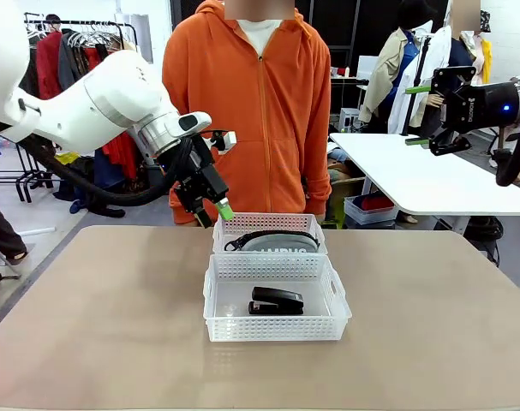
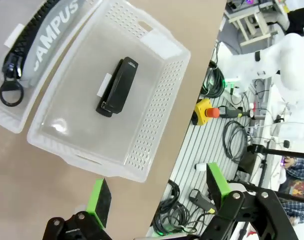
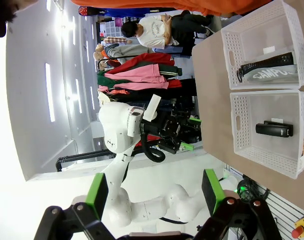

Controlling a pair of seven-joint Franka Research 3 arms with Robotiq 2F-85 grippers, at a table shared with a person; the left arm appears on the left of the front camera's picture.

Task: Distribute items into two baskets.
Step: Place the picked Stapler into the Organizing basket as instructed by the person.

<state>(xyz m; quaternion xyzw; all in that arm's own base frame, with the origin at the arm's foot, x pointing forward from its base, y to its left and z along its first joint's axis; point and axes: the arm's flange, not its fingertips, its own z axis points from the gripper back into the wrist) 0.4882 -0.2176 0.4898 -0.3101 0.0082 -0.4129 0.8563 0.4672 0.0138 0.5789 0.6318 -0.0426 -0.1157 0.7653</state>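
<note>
1. Over on the left, the left gripper (image 1: pixel 210 208) hangs in the air above the table (image 1: pixel 88 325), just off the far-left corner of the far basket (image 1: pixel 269 232). Its jaws stand wide apart with nothing between the green pads (image 2: pixel 100 199).
2. Moving to the middle, two white lattice baskets sit touching, one behind the other, in line toward the person in the orange hoodie (image 1: pixel 255 111) standing at the far edge.
3. The far basket holds the grey pencil pouch (image 1: pixel 277 241), lying flat; its white "CAMPUS" lettering and black zipper read clearly from the left wrist view, with the ring pull near the basket's end wall.
4. The near basket (image 1: pixel 277 297) holds the small black stapler (image 1: pixel 276 301), lying flat around the middle of the floor, clear of the walls.
5. So each basket has one item in it, and neither item is touching a gripper.
6. Far right, the right gripper (image 1: pixel 420 116) is held high, well away from the baskets and off beyond the table's right edge. Its fingers are spread fully, empty, as the right wrist view confirms with both green pads (image 3: pixel 97 192) parted.
</note>
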